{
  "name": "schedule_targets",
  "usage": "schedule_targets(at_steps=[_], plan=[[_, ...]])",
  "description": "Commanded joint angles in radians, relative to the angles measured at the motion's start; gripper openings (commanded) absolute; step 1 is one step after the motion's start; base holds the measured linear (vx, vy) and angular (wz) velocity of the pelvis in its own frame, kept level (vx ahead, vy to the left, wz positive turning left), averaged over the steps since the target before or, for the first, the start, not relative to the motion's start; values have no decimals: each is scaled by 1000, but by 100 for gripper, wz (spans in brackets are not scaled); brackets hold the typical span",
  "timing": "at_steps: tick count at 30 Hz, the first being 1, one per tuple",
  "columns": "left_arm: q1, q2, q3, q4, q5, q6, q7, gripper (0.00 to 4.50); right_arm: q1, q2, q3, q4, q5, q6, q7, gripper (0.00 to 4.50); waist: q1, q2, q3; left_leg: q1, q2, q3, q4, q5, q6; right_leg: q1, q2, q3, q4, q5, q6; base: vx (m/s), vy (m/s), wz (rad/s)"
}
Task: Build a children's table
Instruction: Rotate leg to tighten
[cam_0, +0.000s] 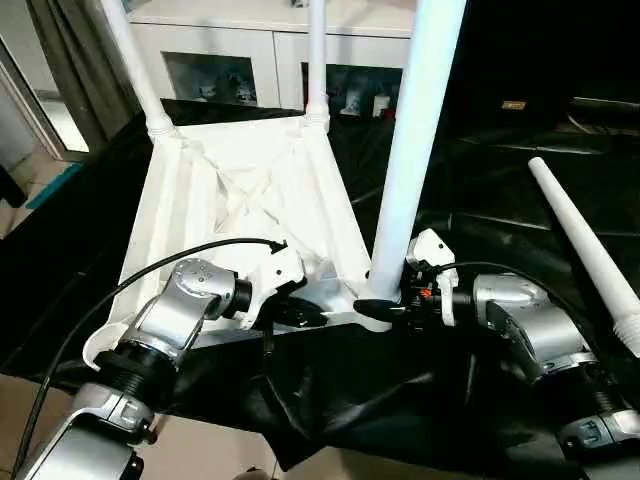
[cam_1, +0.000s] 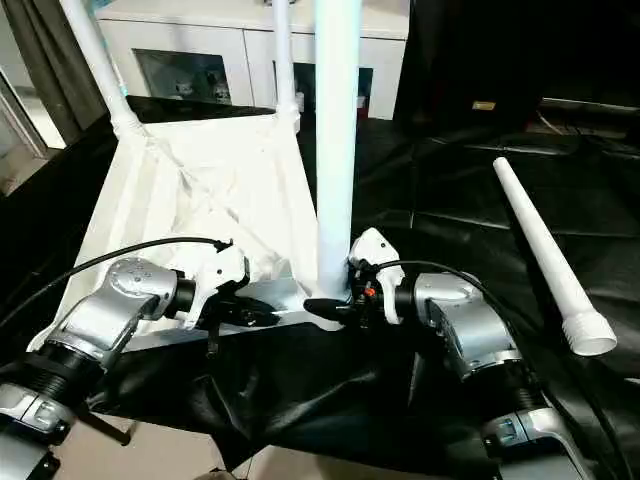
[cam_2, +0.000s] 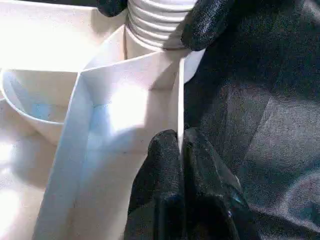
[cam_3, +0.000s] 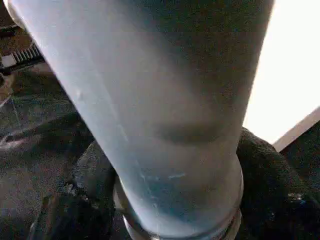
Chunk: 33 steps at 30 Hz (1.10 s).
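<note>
Seating leg: upright white tapering plastic tube leg (cam_0: 415, 150) stands in the overturned white ribbed tabletop's (cam_0: 240, 200) near corner socket.
Right claw (cam_0: 392, 306): grasping the leg's base.
Left claw (cam_2: 179, 145): clenched on the tabletop's rim beside it.

Probably a lived-in room: white glass-door cabinet (cam_0: 270, 60), grey curtain (cam_0: 70, 70).

white cabinet (cam_0: 270, 45), black sheet (cam_0: 500, 200), perhaps curtain (cam_0: 70, 60)
</note>
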<state>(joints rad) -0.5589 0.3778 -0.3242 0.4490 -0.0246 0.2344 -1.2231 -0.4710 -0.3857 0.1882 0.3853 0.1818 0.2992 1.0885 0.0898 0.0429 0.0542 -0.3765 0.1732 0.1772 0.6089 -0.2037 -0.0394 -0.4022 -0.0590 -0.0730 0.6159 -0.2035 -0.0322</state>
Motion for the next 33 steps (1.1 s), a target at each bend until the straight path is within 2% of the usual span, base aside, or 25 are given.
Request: schedule_targets(at_steps=[1,2,3,5,6,7,8,9,10,12,14,15,16,17,18,20,22,24,26,30,33], plan=[[-11,-27,-16,-28,-14,-5,-2,0,13,26,12,-26,10,20,-10,278,-1,-11,-76,8,63,-20,-58,-11,115,63,-93,56,-52,16,-249,0,0,0],[-12,-30,-15,-25,-12,-6,5,0,14,30,10,-23,7,19,-20,278,0,-12,-76,8,63,-20,-57,-9,118,62,-94,56,-51,19,-250,0,0,0],[-29,-54,-10,9,12,-2,70,0,12,62,-4,17,-26,-4,-117,275,-2,-13,-75,8,62,-20,-59,-15,113,63,-94,56,-53,3,-247,0,0,0],[-59,-94,5,66,37,6,171,0,-2,111,-34,87,-68,-32,-274,274,-9,-14,-68,10,58,-19,-62,-50,88,58,-95,55,-67,-72,-240,0,0,0],[-79,-122,17,100,48,11,233,0,-11,143,-58,125,-76,-31,-363,274,-11,-16,-67,16,57,-20,-66,-86,60,61,-97,55,-75,-150,-224,0,0,0],[-91,-138,23,119,54,14,271,0,-16,163,-74,144,-76,-27,-414,273,-13,-18,-62,15,56,-19,-69,-101,49,59,-95,56,-81,-190,-214,0,0,0],[-109,-165,30,146,64,22,326,0,-21,193,-99,167,-67,-17,-478,273,-19,-20,-62,20,56,-23,-73,-138,22,63,-98,55,-88,-279,-185,0,0,0],[-125,-189,36,167,71,29,370,0,-24,220,-118,182,-57,-11,-526,273,-22,-19,-62,19,54,-21,-73,-134,23,60,-96,58,-90,-282,-180,0,0,0],[-133,-202,39,176,74,35,391,0,-25,235,-126,189,-54,-11,-550,273,-25,-17,-61,23,56,-21,-74,-140,21,56,-96,59,-94,-283,-180,0,0,0],[-154,-240,53,193,64,56,435,0,-34,269,-134,214,-60,-21,-613,273,-26,-17,-65,19,56,-23,-73,-118,30,61,-97,59,-89,-246,-180,0,0,0],[-165,-263,59,201,58,69,456,0,-43,291,-139,231,-61,-27,-646,273,-29,-15,-65,18,54,-22,-72,-111,35,59,-96,58,-88,-228,-189,0,0,0],[-167,-271,59,203,61,67,461,0,-49,304,-141,238,-63,-33,-651,273,-29,-17,-66,16,53,-21,-71,-106,41,61,-96,58,-88,-218,-190,0,0,0],[-169,-288,57,209,63,61,464,0,-59,331,-144,248,-63,-64,-651,273,-30,-17,-66,13,53,-21,-70,-102,46,62,-97,58,-87,-207,-192,0,0,0],[-169,-288,57,209,63,61,464,0,-59,331,-144,248,-63,-64,-651,329,-30,-17,-66,13,53,-21,-70,-100,49,62,-97,58,-87,-203,-192,0,0,0],[-172,-295,54,213,65,59,464,0,-68,344,-152,257,-63,-99,-657,343,-29,-14,-68,13,54,-21,-69,-93,55,63,-97,58,-85,-187,-195,0,0,0],[-169,-292,50,209,64,60,452,0,-70,345,-158,254,-51,-94,-636,349,-30,-15,-68,12,54,-21,-70,-86,60,63,-97,58,-83,-167,-200,0,0,0],[-165,-285,45,204,63,62,436,0,-72,340,-159,247,-38,-86,-606,378,-31,-17,-69,12,55,-22,-70,-81,75,65,-96,57,-78,-126,-215,0,0,0],[-139,-244,27,168,58,38,358,0,-51,281,-107,197,-48,-91,-492,390,-28,-17,-70,12,56,-22,-69,-80,83,68,-97,57,-76,-116,-221,0,0,0],[-120,-215,13,138,51,20,296,0,-35,241,-84,161,-46,-89,-411,390,-29,-18,-72,7,56,-22,-66,-60,98,69,-97,58,-71,-73,-225,0,0,0],[-80,-158,-13,67,26,14,169,0,-7,164,-65,91,-16,-68,-256,390,-26,-18,-72,6,59,-20,-62,-39,134,68,-96,57,-65,-25,-240,0,0,0],[-60,-108,-35,28,23,26,95,0,5,104,-67,48,7,-44,-162,390,-20,-13,-73,11,64,-18,-62,-48,133,62,-94,56,-65,-38,-246,0,0,0]])
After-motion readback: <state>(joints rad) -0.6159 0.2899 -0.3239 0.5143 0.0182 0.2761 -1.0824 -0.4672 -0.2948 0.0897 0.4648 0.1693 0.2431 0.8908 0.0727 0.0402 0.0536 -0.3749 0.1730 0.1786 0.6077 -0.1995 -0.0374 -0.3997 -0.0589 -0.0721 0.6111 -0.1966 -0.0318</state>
